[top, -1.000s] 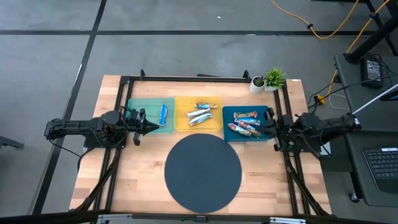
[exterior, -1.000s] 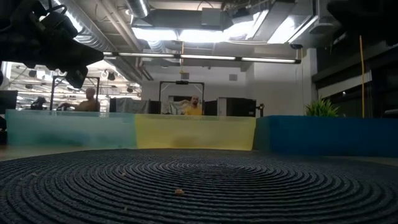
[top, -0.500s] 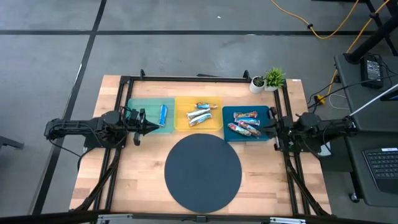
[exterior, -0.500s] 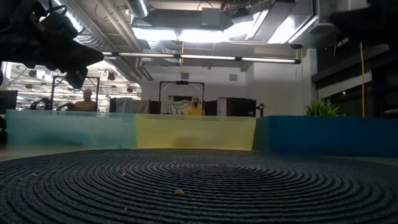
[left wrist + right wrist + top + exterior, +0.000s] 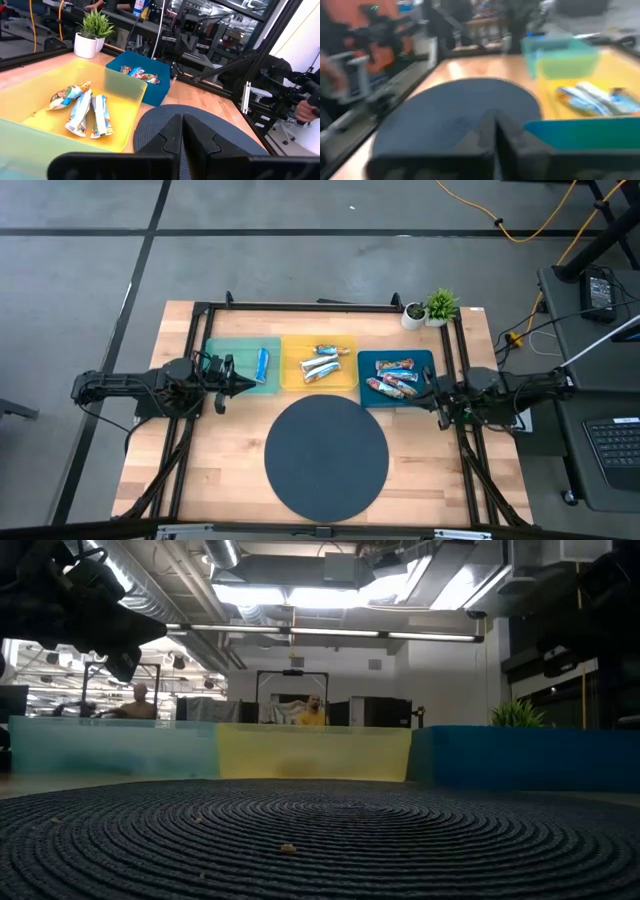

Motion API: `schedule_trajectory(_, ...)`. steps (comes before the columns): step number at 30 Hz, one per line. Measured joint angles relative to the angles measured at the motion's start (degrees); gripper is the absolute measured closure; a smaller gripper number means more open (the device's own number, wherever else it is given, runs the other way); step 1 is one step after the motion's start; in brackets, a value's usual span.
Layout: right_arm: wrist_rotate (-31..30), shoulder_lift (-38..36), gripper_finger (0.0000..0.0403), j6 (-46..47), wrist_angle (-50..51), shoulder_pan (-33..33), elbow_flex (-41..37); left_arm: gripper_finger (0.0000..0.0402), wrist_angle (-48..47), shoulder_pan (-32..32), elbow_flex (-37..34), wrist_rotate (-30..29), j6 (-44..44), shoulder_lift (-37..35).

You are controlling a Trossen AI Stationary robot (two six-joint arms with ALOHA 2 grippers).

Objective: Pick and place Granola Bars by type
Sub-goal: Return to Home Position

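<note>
- Granola Bars (image 5: 319, 367) lie in 3 trays. 1 blue bar (image 5: 263, 363) in teal tray (image 5: 235, 352), just beside left gripper (image 5: 243, 384); fingers pressed together, empty.
- 3 more in yellow tray (image 5: 292, 350).
- Rest in blue tray (image 5: 366, 370); right gripper (image 5: 428, 388) at its corner, closed tight, empty.
- Round dark mat (image 5: 326, 457) on wood table (image 5: 210, 480); potted plant (image 5: 438, 306) far right; people (image 5: 313, 712) in room behind.
</note>
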State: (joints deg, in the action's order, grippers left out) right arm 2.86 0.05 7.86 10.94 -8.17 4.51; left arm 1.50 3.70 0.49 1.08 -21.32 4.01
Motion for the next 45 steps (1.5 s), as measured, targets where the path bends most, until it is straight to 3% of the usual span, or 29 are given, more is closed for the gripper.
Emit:
schedule_trajectory(7, -3.00, 0.03, 0.0400, -2.04, -0.61, 0.10, -0.26, 0.0391, -0.02, 0.02, 0.00, 0.00, -0.02, 0.02)
schedule_trajectory(11, -4.71, 0.01, 0.0400, -3.46, -12.91, 1.62, -4.10, 0.0390, 0.00, 0.02, 0.00, 0.02, -0.01, 0.02)
schedule_trajectory(14, -3.95, 0.09, 0.0401, -3.02, -12.71, 3.63, -4.10, 0.0393, -0.02, 0.02, 0.00, 0.02, -0.02, 0.01)
schedule_trajectory(19, 2.61, 0.04, 0.0401, -4.25, -13.18, 5.59, -4.10, 0.0395, 0.02, 0.01, 0.00, 0.01, -0.02, 0.00)
schedule_trajectory(25, 1.80, 0.04, 0.0400, -9.47, -12.96, 8.05, -4.10, 0.0390, 0.00, 0.01, 0.00, 0.01, -0.02, 0.02)
schedule_trajectory(45, 1.74, 5.90, 0.0398, -11.24, -13.02, 9.56, -4.10, 0.0392, 0.00, 0.00, 0.00, 0.02, -0.02, 0.02)
